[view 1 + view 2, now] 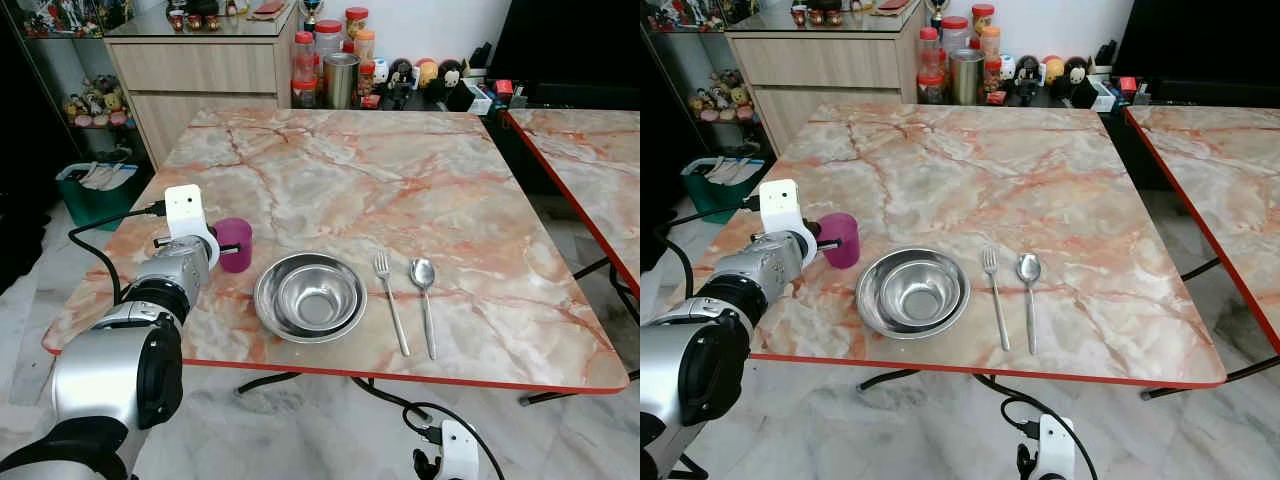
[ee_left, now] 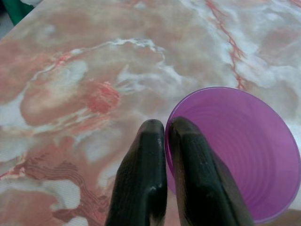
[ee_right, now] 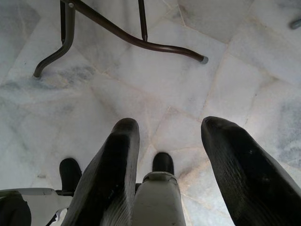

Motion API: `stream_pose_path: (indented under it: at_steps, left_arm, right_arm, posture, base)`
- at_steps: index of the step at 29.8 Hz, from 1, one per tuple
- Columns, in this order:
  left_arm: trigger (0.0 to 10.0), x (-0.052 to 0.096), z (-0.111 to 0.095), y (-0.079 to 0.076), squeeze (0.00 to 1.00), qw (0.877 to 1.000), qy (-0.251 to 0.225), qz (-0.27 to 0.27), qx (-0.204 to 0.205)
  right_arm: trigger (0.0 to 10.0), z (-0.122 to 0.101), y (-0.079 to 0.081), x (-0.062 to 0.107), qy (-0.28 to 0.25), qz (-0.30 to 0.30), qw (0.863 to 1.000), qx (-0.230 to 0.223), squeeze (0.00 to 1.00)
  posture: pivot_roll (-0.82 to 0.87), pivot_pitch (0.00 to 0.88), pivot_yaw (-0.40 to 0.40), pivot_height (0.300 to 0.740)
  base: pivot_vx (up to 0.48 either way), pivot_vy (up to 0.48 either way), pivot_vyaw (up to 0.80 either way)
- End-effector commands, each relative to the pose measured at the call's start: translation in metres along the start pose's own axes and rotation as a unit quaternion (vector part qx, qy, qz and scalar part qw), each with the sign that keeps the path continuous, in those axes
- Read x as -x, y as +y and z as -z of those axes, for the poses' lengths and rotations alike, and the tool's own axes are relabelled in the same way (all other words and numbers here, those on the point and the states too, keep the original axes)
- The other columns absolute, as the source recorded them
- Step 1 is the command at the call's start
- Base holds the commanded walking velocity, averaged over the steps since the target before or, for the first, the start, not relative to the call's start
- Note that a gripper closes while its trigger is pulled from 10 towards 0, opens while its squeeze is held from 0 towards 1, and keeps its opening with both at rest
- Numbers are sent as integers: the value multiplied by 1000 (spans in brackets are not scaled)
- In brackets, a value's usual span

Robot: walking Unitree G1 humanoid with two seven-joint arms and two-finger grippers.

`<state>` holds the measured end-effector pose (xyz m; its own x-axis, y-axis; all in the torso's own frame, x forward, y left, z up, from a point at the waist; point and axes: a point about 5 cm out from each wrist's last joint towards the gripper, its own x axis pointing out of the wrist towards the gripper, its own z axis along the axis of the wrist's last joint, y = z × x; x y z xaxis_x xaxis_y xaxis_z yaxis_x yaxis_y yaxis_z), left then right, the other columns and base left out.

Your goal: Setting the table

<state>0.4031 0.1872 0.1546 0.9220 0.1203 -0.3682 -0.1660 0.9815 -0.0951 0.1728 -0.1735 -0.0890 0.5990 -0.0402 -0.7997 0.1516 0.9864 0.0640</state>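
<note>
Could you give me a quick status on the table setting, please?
Left gripper pinching rim of purple cup, left of steel bowl. Right gripper open, hanging idle over floor. Fork and spoon placed. Nothing blocking.

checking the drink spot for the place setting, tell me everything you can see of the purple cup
The small purple translucent plastic cup stands upright on the marble-patterned table, to the left of the round steel bowl and apart from it. Its mouth is open and it looks empty, with fine rings on the inner wall. The left gripper pinches its rim, one black finger outside the wall and the other inside.
</note>
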Motion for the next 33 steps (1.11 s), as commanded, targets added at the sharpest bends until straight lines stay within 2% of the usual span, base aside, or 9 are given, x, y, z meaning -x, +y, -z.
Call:
stream_pose_path:
  at_steps: [1,17,19,29,30,31,32,33]
  left_arm:
    - [10000,0,9,1,851,1000,21,-5,-1]
    - [10000,0,5,-2,847,1000,14,-1,1]
    - [10000,0,-3,-3,820,1000,-9,1,18]
    - [10000,0,-11,-2,827,999,-28,-1,39]
    - [10000,1,-14,-1,651,998,-34,-2,43]
    - [10000,1,-16,-1,373,998,-40,-1,46]
    - [10000,1,-18,-1,0,998,-49,1,49]
    - [10000,1,-18,-1,0,998,-49,1,49]
  right_arm:
    - [10000,-1,0,0,-2,1,1000,-2,0]
    - [10000,0,-1,0,-1,3,1000,-3,0]
    - [10000,0,-1,0,-1,2,1000,-4,0]
    - [10000,-1,1,0,-2,0,1000,-3,0]
    - [10000,-1,1,0,-2,0,1000,-3,0]
    - [10000,-1,1,0,-2,0,1000,-3,0]
    - [10000,-1,1,0,-2,0,1000,-3,0]
    - [10000,-1,1,0,-2,0,1000,-3,0]
  posture:
    - [-68,0,8,740]
    - [-69,0,8,740]
    - [-66,0,7,740]
    - [-62,0,5,740]
    - [-62,0,5,740]
    - [-63,0,4,740]
    - [-63,0,4,740]
    - [-63,0,4,740]
  base:
    - [0,0,0]
    - [0,0,0]
    - [0,0,0]
    - [0,0,0]
    - [0,0,0]
    - [0,0,0]
    - [0,0,0]
    - [0,0,0]
